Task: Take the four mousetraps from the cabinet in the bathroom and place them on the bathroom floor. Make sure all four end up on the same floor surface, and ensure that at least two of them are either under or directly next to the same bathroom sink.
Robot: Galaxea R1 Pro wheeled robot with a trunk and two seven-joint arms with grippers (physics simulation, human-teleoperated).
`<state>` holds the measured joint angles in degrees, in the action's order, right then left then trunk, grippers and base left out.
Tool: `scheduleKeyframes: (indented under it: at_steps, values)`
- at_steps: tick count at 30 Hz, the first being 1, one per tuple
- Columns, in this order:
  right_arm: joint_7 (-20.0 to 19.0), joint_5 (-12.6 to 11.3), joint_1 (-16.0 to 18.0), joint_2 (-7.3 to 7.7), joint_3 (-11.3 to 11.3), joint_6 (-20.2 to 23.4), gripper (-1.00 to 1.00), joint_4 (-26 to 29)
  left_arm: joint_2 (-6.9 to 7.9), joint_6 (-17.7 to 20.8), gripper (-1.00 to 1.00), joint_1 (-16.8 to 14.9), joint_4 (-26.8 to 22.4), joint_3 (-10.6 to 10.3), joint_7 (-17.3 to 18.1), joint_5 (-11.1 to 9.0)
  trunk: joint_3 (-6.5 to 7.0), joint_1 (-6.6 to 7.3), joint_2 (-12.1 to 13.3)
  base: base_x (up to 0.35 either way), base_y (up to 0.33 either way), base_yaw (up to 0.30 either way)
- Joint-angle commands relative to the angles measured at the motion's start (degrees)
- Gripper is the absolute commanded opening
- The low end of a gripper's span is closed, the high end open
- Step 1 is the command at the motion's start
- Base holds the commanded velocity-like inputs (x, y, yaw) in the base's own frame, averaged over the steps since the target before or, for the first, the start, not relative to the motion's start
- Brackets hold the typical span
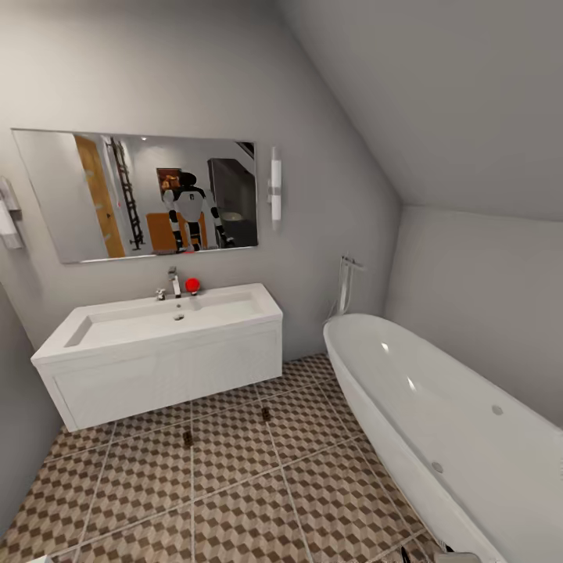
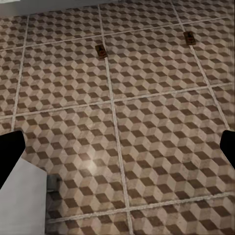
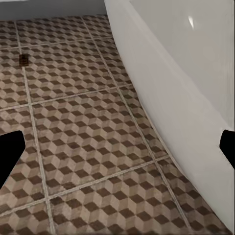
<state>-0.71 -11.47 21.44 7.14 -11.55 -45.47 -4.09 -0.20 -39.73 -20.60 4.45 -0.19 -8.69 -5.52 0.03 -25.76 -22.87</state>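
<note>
Two mousetraps lie on the bathroom floor [image 1: 234, 485] in front of the bathroom sink [image 1: 156, 320]: one [image 1: 188, 438] near the vanity's middle, the other [image 1: 267, 414] near its right end. The left wrist view shows both, one [image 2: 101, 50] and the other [image 2: 190, 37], well ahead of my left gripper [image 2: 117, 152], which is open and empty. Past my right gripper [image 3: 117, 149], also open and empty, the right wrist view shows one mousetrap [image 3: 23, 59]. In the mirror [image 1: 47, 195] the low orange-brown cabinet [image 1: 160, 232] appears behind the robot's reflection.
A rounded white bathtub [image 1: 438, 407] fills the right side, close beside my right gripper, also seen as the bathtub wall [image 3: 176, 83]. A small red object [image 1: 192, 285] stands by the chrome faucet [image 1: 173, 281]. Grey walls close in at the left and back.
</note>
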Motion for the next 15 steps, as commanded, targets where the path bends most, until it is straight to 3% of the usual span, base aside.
scheduleKeyframes:
  at_steps: [1,15]
  values:
    - [0.0,-0.5,0.1,-0.03,-0.5,-0.3,1.0,-0.2,-0.02,-0.3,1.0,-0.1,0.2,-0.1,0.1,-0.5,-0.02,-0.03,-0.1,0.0,0.0,-0.28]
    - [0.0,-0.4,0.1,-0.03,-0.5,-0.2,1.0,-0.2,-0.17,-0.3,1.0,0.0,0.2,-0.1,0.2,-0.5,-0.02,-0.03,-0.1,0.0,0.0,-0.28]
